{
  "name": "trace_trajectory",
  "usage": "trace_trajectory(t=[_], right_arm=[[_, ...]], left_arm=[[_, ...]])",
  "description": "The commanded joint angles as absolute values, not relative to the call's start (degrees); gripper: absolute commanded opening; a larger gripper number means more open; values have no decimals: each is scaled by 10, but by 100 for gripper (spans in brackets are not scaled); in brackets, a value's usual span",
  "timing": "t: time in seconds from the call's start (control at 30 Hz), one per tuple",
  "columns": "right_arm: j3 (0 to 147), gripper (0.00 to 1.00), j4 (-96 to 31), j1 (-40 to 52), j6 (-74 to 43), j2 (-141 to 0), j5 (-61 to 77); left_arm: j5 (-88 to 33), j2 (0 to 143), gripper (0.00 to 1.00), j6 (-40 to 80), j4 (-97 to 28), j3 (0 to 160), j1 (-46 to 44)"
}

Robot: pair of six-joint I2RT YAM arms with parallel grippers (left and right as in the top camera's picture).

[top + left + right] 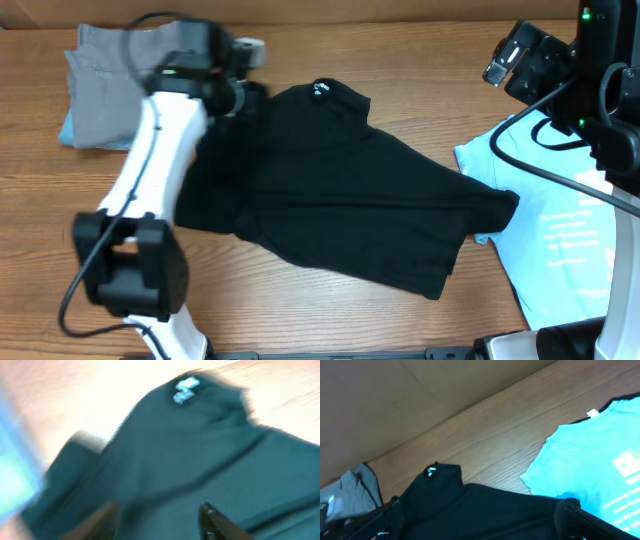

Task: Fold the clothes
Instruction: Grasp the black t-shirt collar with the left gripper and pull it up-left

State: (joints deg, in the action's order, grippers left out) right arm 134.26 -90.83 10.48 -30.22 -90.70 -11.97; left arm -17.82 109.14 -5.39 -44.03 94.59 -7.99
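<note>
The black T-shirt (340, 190) lies spread and rumpled in the middle of the table, with its white neck label (321, 86) at the far edge. It also shows in the left wrist view (200, 455) and the right wrist view (470, 510). My left gripper (250, 95) hovers at the shirt's far left, near the collar; it is blurred, and its fingers (157, 520) are open and empty over the black cloth. My right gripper (503, 62) is raised at the far right, open and empty (480, 525). The light blue printed T-shirt (560, 230) lies at the right and is partly under the black shirt's sleeve.
Grey trousers (100, 90) lie folded at the far left, over a bit of light blue cloth (68, 128). The trousers also show in the right wrist view (360, 485). A brown wall runs along the table's far edge (420, 390). Cables (560, 170) hang from the right arm.
</note>
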Motion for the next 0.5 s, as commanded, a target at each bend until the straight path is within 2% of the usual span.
trace_trajectory(t=[0.0, 0.33, 0.47], right_arm=[[1350, 100, -911, 103, -307, -909, -115], [1350, 100, -941, 103, -307, -909, -115], [1350, 100, -952, 103, -307, -909, -115]], left_arm=[[-227, 1156, 77, -94, -373, 948, -126], [-222, 1297, 52, -76, -171, 948, -181], [-166, 1330, 35, -53, -156, 948, -176]])
